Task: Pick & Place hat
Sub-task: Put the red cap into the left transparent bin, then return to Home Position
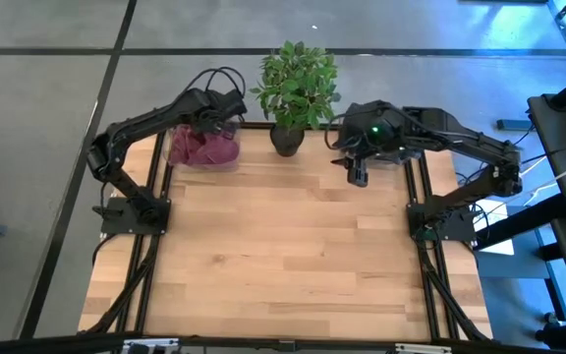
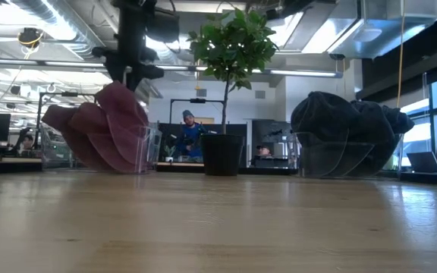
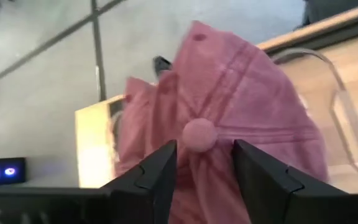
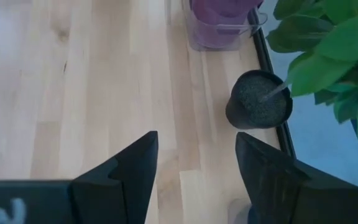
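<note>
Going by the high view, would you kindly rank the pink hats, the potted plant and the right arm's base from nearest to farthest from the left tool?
1. Pink hats, directly beneath the left tool, far-left corner.
2. Potted plant, far edge, middle.
3. Right arm's base, right edge of the table.

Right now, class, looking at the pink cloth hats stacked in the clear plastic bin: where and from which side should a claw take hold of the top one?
Grip the crown of the top pink cloth hat around its button, coming from above. The clear plastic bin walls block the sides, and the crown bulges upward. The left claw already sits open there, one finger either side of the button.
</note>
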### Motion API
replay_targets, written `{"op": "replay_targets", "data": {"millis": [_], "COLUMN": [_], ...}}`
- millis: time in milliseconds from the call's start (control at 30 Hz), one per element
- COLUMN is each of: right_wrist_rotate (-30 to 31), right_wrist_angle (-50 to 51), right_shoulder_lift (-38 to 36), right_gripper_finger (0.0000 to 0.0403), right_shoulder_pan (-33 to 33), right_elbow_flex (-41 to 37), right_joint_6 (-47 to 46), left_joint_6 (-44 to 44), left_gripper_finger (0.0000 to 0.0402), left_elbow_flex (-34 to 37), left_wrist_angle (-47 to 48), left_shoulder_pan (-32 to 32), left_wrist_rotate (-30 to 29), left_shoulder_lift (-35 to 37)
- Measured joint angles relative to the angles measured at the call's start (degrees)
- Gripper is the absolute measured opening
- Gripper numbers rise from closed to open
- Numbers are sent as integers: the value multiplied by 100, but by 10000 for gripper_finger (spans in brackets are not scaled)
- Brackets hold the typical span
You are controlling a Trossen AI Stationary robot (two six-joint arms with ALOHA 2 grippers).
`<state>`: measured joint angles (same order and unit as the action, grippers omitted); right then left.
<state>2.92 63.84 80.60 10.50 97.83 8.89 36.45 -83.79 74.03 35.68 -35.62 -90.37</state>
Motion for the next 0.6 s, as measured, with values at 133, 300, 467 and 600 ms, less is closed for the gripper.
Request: {"op": "replay_targets", "data": {"millis": [133,300,467,600], "right_wrist_rotate": [18,46,46,0], "right_wrist_angle": [-266,-701,-1640,-2917], "right_shoulder_lift": [-316,-855,-1736,-2731], "right_gripper_finger": [217,217,217,217], "right_shoulder_pan": [0,0,-44,-143], "right_elbow_flex": [-359,-1020,-2035,-3322], "right_joint_6": [-230,-438,-691,-841], "left_joint_6": [-75,-270,-1063,-1943], "left_gripper_finger": [157,153,149,150], "left_elbow_flex": [0,0,309,1347], "left_wrist_angle": [49,50,-718,-2465], "left_shoulder_pan": [1,48,-457,-1154], "left_wrist_rotate": [-214,-123,70,927], "left_shoulder_lift": [220,830,1833,3004]}}
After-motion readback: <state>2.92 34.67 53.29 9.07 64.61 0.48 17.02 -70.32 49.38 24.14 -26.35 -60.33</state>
